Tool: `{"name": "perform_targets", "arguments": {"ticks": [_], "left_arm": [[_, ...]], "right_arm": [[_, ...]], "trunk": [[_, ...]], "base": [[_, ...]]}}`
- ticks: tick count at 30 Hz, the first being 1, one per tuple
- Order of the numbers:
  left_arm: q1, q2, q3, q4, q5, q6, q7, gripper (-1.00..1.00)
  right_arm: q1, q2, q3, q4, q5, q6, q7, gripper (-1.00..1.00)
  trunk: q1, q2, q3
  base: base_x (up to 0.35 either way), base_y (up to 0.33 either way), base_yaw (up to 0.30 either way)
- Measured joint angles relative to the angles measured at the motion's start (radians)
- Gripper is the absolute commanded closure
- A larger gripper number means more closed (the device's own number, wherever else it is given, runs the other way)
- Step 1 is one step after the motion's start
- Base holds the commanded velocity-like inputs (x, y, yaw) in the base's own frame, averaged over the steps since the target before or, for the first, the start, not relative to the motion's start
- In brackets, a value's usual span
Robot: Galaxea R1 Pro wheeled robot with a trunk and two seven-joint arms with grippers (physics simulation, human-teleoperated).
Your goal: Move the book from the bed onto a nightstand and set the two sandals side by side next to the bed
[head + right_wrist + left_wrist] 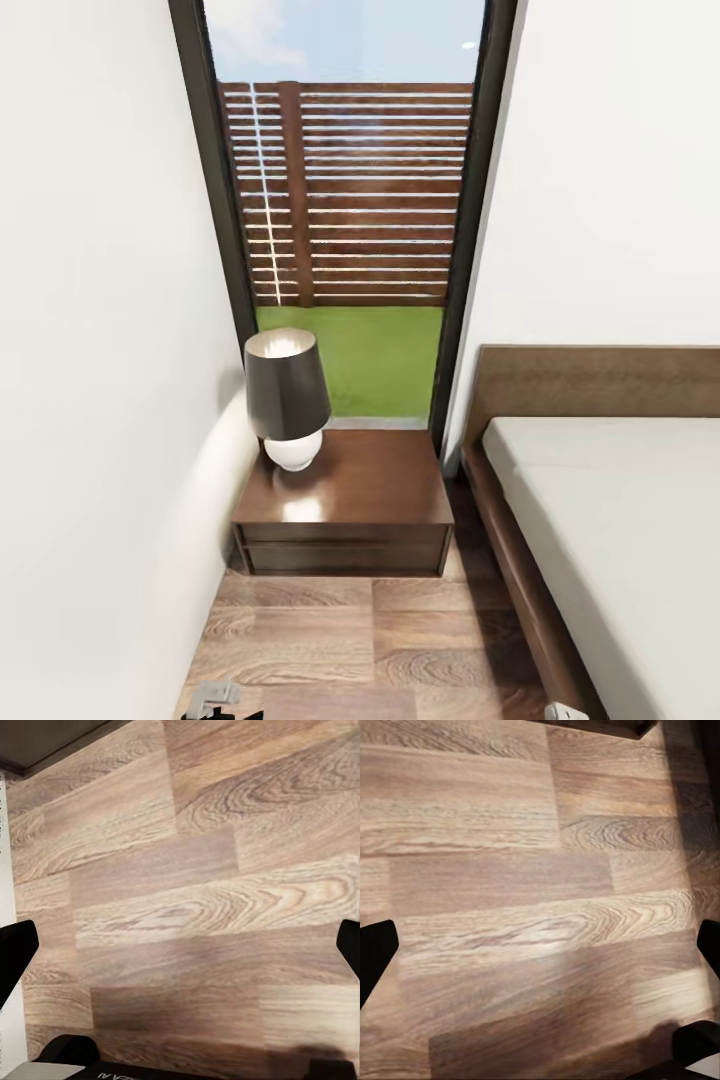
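Nightstand sits centre frame, its top bare beside the lamp; bed at right. Book and sandals unseen. Both claws spread, empty, over floor.

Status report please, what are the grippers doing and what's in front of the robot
Left gripper open, empty, over wood floor. Right gripper open, empty. Nightstand dead ahead, lamp on its top; bed to the right.
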Motion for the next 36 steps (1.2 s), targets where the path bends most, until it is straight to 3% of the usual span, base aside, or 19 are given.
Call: {"name": "perform_targets", "arguments": {"ticks": [21,36], "left_arm": [[0.0,0.0,0.0,0.0,0.0,0.0,0.0,-1.0],[0.0,0.0,0.0,0.0,0.0,0.0,0.0,-1.0]], "right_arm": [[0.0,0.0,0.0,0.0,0.0,0.0,0.0,-1.0],[0.0,0.0,0.0,0.0,0.0,0.0,0.0,-1.0]], "trunk": [[0.0,0.0,0.0],[0.0,0.0,0.0]], "base": [[0.3,0.003,0.0],[0.111,0.054,0.0]]}}
